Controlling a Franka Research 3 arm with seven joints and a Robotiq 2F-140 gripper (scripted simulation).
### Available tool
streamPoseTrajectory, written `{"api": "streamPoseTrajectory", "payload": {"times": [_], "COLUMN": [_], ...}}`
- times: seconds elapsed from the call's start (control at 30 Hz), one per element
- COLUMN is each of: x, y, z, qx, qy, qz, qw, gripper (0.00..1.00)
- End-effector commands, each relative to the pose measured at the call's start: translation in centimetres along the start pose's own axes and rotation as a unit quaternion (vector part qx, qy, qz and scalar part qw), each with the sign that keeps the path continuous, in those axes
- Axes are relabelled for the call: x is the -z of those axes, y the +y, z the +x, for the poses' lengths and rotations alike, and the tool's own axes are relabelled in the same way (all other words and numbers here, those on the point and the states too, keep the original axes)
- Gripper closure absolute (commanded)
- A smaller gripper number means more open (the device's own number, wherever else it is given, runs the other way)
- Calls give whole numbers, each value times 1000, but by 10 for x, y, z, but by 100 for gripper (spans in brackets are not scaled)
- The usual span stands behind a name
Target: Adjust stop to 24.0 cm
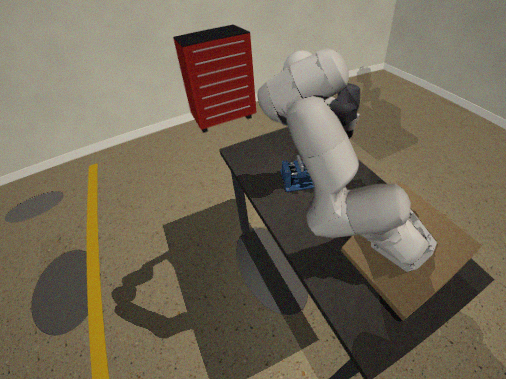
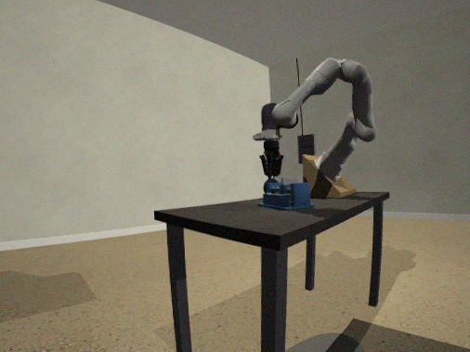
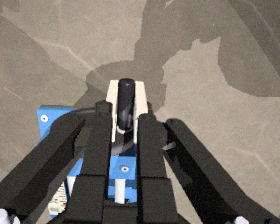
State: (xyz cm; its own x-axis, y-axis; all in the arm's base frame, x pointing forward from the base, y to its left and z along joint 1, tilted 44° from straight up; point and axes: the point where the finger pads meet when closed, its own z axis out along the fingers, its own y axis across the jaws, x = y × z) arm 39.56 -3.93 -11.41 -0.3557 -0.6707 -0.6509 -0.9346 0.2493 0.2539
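Wrist footage showed the handwheel's dark knob (image 3: pixel 125 100) standing between the two black fingers of the pincer (image 3: pixel 124 122), which was closed narrowly on it, the pads pressed to either side. On either side of the knob sat the pincer's pale cream fingertip pads, and below it the blue body of the stop fixture (image 3: pixel 51 123), with a white shaft (image 3: pixel 119 188) visible between the finger links.

From the exterior camera, the blue fixture (image 2: pixel 287 196) rested on the dark worktop (image 2: pixel 241 221), toward its far side, with the pincer (image 2: pixel 271 175) pointing straight down onto its left end. The grey arm (image 2: pixel 325 79) arched up and over from a tan wedge-shaped mount (image 2: pixel 341 188) at the worktop's far end.

The top camera had the arm's white links (image 1: pixel 325 138) covering most of the fixture (image 1: pixel 291 175); the pincer itself was hidden there. A red drawer cabinet (image 1: pixel 217 75) stood against the wall beyond the worktop (image 1: pixel 280 213), and a yellow line (image 1: pixel 95 273) ran along the floor to the left.
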Motion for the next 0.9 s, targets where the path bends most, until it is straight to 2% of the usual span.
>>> {"api": "streamPoseTrajectory", "payload": {"times": [0.0, 0.4, 0.87], "x": [-8, -23, -32], "y": [0, -7, -18], "z": [1, 1, 1], "qx": [4, 4, 4], "qy": [1, 1, 1], "qz": [2, 2, 2], "qw": [1000, 1000, 1000], "gripper": [96, 96, 96]}}
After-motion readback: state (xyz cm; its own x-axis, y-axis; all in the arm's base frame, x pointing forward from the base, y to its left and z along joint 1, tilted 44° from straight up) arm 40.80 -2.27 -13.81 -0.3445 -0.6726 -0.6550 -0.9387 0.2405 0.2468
